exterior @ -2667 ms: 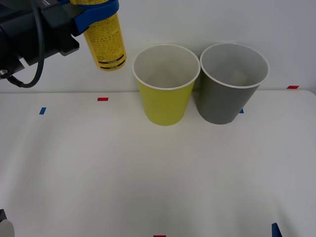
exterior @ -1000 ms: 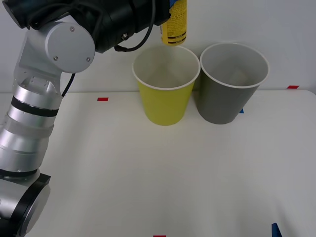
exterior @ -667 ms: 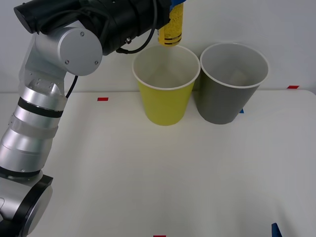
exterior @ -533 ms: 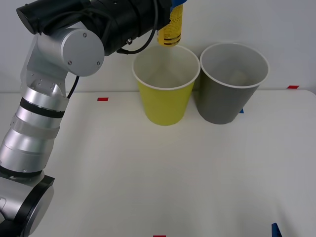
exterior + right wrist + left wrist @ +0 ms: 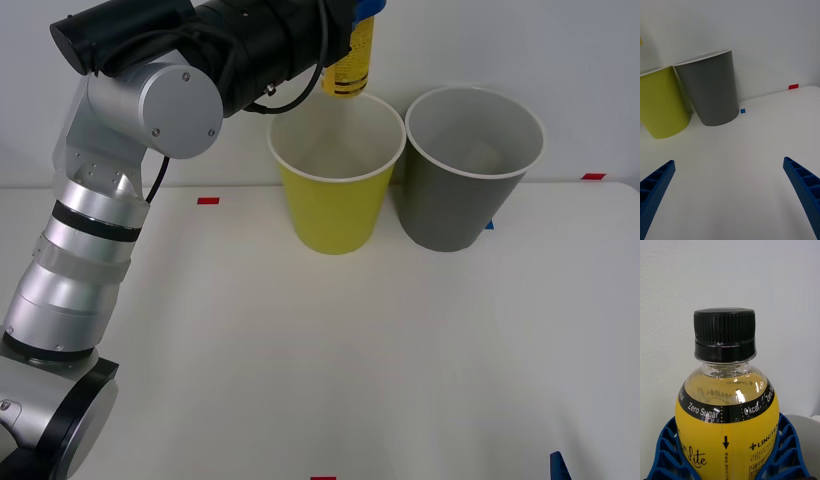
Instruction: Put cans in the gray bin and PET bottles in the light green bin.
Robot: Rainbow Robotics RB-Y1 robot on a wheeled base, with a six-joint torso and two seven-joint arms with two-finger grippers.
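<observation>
The PET bottle (image 5: 348,62), yellow with dark print, hangs just above the back of the light green bin's (image 5: 335,205) open mouth. My left gripper (image 5: 364,8) is shut on it at the top edge of the front view. In the left wrist view the bottle (image 5: 727,427) shows its black cap, and the blue fingers (image 5: 665,452) hug both of its sides. The gray bin (image 5: 462,195) stands right beside the green one, touching or nearly so. My right gripper (image 5: 730,202) is open low over the table, facing the gray bin (image 5: 711,93) and the green bin (image 5: 662,107).
The white table (image 5: 320,360) runs wide in front of the bins, with small red (image 5: 208,201) and blue tape marks on it. A pale wall stands close behind the bins. My left arm (image 5: 110,200) reaches up over the table's left side.
My left arm has carried the bottle from the far left to above the light green bin. Over the last half second it has barely shifted.
</observation>
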